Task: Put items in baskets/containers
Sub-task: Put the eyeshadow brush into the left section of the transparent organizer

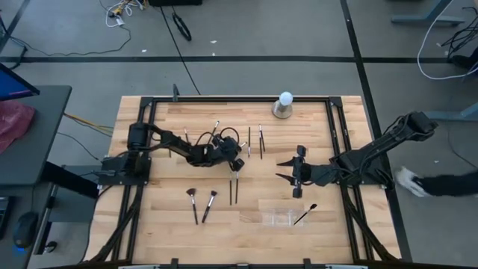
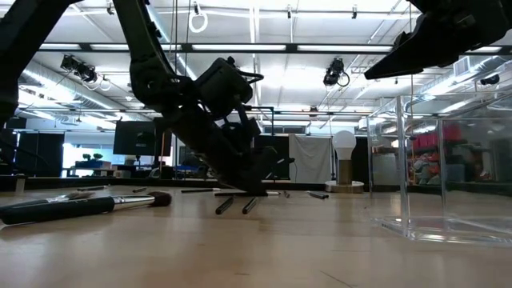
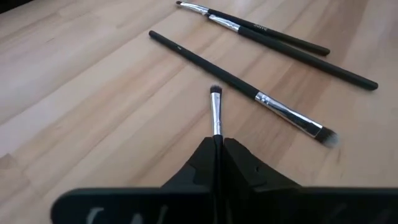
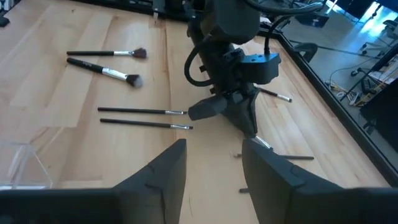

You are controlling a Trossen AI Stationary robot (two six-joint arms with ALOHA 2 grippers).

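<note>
My left gripper (image 1: 235, 164) hovers low over the table's middle, shut on a slim dark brush (image 3: 216, 115) whose small bristle tip sticks out ahead of the fingers. My right gripper (image 1: 281, 169) waits open to its right, above the table, touching nothing; its wrist view shows its spread fingers around (image 4: 214, 180). The clear tray (image 1: 278, 218) sits near the front edge with one brush (image 1: 305, 215) lying slanted across its right end. Two slim brushes (image 1: 233, 188) lie side by side just near of my left gripper. Two fluffier brushes (image 1: 200, 205) lie to the front left. My left gripper pinches the slim brush between its two shut fingers, on the handle just behind the silvery ferrule (image 3: 217, 132). The brush lies along the fingers, bristle end pointing out past the tips. The fingers hide the handle behind; whether the brush touches the table I cannot tell.
More brushes lie toward the far side (image 1: 255, 141) and by my left arm (image 1: 215, 131). A white ball on a grey base (image 1: 284, 104) stands at the far edge. A person's gloved hand and dark sleeve (image 1: 409, 181) reach in beyond the table's right edge.
</note>
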